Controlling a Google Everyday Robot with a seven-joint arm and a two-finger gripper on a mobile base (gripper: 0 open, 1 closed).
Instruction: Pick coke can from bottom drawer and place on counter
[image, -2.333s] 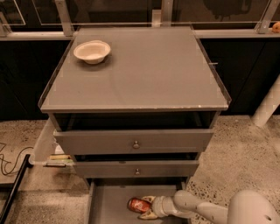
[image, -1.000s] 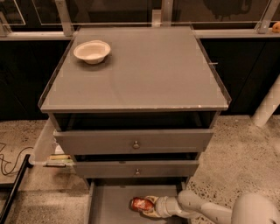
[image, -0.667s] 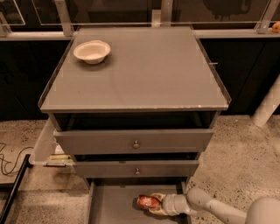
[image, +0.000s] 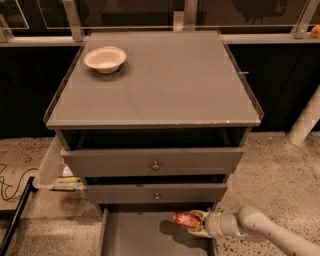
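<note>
Since the earlier frame the coke can (image: 184, 219) has gone up and a little to the right. It hangs above the floor of the bottom drawer (image: 132, 236), and its shadow lies on the grey floor under it. The gripper (image: 194, 222) is at the right side of this open drawer, and its jaws are closed on the right end of the can. The can lies on its side with the free end pointing left. The grey arm (image: 260, 231) comes in from the lower right, over the speckled floor (image: 280, 175). Behind and above are the two knobbed drawers (image: 155, 161), each with a dark gap over it. On top is the bench (image: 170, 90), and a white bowl (image: 105, 58) sits near its far left corner, well apart from the can.
</note>
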